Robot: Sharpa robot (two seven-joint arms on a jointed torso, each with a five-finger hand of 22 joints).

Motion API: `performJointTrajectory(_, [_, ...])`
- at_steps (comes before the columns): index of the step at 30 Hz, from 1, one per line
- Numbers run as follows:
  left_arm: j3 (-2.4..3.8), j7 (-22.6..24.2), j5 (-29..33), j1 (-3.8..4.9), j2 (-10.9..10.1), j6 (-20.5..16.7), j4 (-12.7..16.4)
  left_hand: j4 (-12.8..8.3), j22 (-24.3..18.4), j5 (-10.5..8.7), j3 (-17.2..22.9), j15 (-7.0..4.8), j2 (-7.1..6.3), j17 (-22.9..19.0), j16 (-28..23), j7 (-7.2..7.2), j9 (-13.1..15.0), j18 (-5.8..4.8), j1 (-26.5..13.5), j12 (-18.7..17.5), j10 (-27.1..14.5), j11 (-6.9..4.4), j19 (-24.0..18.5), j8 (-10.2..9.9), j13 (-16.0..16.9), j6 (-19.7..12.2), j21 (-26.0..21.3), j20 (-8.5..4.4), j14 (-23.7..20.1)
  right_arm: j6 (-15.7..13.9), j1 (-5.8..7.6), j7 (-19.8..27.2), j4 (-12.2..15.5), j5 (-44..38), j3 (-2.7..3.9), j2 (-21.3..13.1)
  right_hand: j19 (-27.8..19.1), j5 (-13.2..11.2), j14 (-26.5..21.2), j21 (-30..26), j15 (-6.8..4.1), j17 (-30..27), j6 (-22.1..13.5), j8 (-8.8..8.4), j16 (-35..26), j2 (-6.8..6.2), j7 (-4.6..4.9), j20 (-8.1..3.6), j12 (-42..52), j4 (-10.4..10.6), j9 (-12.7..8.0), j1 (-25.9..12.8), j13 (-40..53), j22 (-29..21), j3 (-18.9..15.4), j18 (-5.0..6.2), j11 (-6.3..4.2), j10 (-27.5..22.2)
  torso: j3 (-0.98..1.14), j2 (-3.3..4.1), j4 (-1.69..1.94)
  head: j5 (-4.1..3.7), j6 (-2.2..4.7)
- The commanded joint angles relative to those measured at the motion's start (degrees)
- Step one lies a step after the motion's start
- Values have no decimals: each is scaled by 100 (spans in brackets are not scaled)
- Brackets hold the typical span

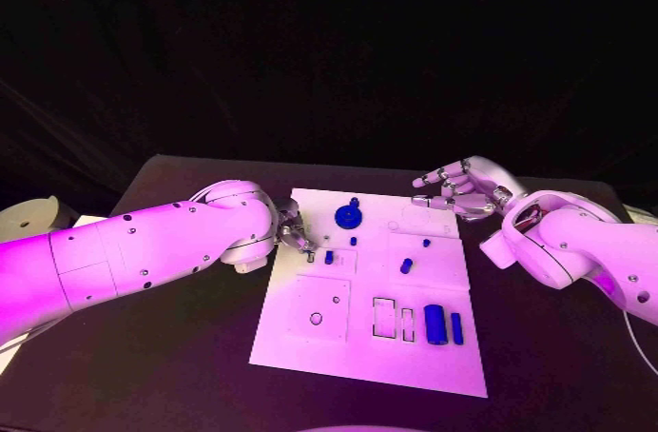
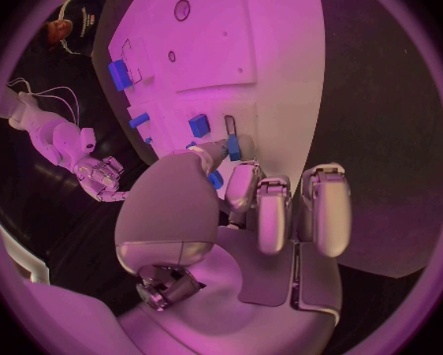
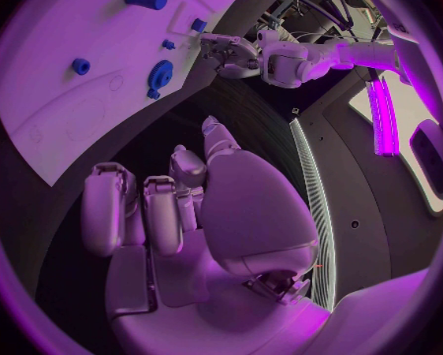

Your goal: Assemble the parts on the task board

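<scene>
A flat white rectangular task board (image 1: pixel 359 356) lies in the middle of a black table (image 1: pixel 164 375), with a white robot arm reaching in from each side.

The left hand (image 1: pixel 294 234) is down at the board's left edge, toward the far end. In the left wrist view its fingertips (image 2: pixel 233 151) close on a small blue peg (image 2: pixel 234 146) just above the board, so it appears to be pinching that part, probably placing or lifting it.

The right hand (image 1: pixel 464 188) hovers beyond the board's far right corner, off the board, fingers loosely curled and apart, holding nothing.

Several parts seem already seated: a round blue toothed gear (image 1: pixel 348 215) stands near the far end, and a small blue block (image 1: pixel 406 265) sits tilted near the middle. A long blue cylinder (image 1: pixel 436 324) and a thin blue bar (image 1: pixel 456 328) lie side by side at the near right.

Just left of them, two narrow rectangular slots (image 1: pixel 394 319) are unfilled, and a small round hole (image 1: pixel 316 318) at the near left is open too. By my judgement the assembly is roughly midway, with several pieces left to seat.
</scene>
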Motion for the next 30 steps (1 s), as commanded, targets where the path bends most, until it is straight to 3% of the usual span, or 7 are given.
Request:
performJointTrajectory(1, [2,12,26,-5,25,135,-18,-613,1131,-39,629,13,-26,1505,18,-43,5,-18,-46,30,61,-1,415,23,16,5,39,-16,594,77,-4,7,10,-42,0,3,-26,29,460,-30,-42,952,46,-4,-34,-10,9,-9,-6,-3,3,-58,-2,-6,-40,85,-5,-26,0,2,-6,3,3])
performJointTrajectory(30, [1,-31,-21,-15,107,803,-83,-642,1135,-140,570,20,-90,1505,18,-46,-6,-19,-134,41,79,2,418,27,22,34,40,-15,594,78,-4,6,19,-42,0,-6,-26,29,460,-30,-42,952,46,-4,-34,-10,9,-9,-6,-3,3,-58,-2,-6,-40,85,-5,-26,-5,3,-1,-3,-28])
